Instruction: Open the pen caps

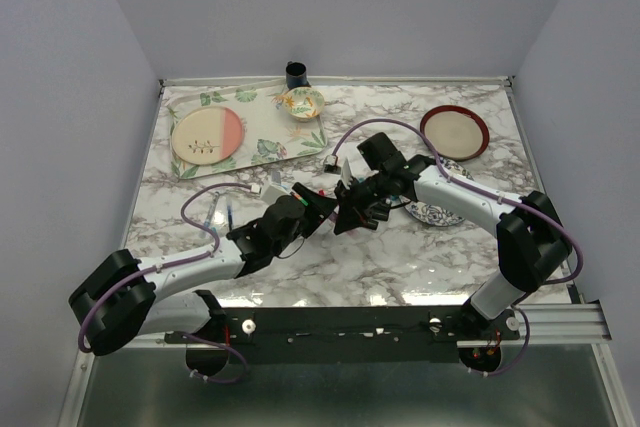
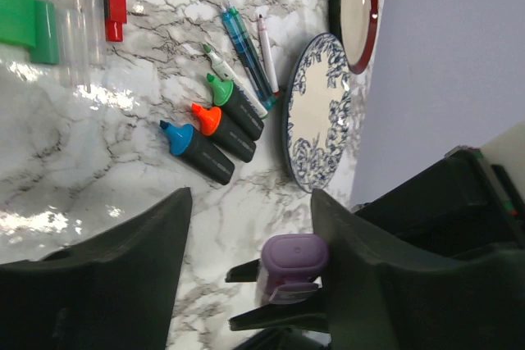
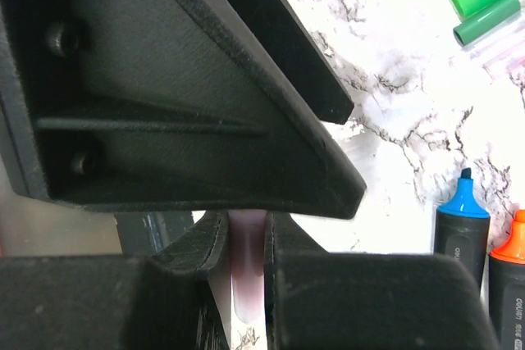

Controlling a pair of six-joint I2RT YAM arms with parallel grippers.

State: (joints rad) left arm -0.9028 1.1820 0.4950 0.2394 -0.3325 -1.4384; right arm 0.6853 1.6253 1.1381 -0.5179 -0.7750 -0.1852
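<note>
The right gripper (image 3: 248,231) squeezes the purple pen (image 3: 248,280) tight. The left gripper (image 2: 250,202) is open, and the purple cap (image 2: 294,258) sits between its jaws, closer to one side. If the jaws shut crooked, they might push the pen sideways and slip off the cap.

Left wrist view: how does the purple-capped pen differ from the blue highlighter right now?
The purple-capped pen wears its cap; the blue highlighter has a bare chisel tip. The purple-capped pen is clamped in the right gripper, between the open fingers of the left gripper; the blue highlighter lies loose on the table beside the orange highlighter. Shared: the left gripper grips neither.
</note>
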